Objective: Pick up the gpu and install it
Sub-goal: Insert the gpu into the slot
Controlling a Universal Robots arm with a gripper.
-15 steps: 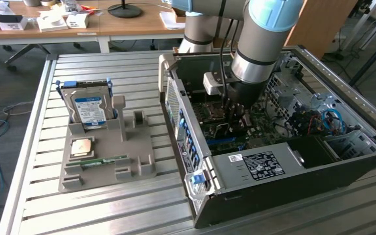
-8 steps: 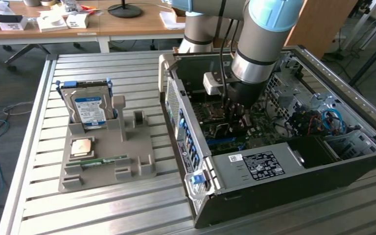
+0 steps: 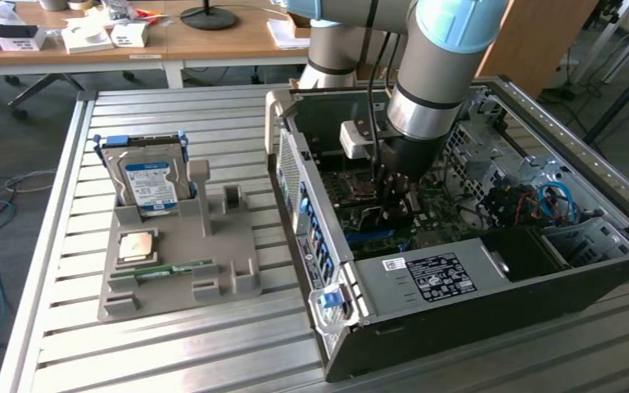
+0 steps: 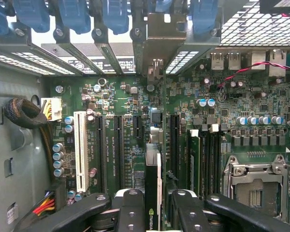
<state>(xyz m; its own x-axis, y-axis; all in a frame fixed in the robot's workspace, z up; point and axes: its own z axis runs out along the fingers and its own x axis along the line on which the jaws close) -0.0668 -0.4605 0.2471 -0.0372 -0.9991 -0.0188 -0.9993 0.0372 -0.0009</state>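
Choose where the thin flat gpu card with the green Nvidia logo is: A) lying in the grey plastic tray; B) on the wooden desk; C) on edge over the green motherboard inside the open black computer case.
C: the wrist view shows the gpu card edge-on above the motherboard, at the gripper, inside the computer case.

Made out Nvidia logo on gpu [image 4: 152, 203] edge. Saw print on silver box label [image 3: 425, 276] and hard drive label [image 3: 148, 184], unreadable.
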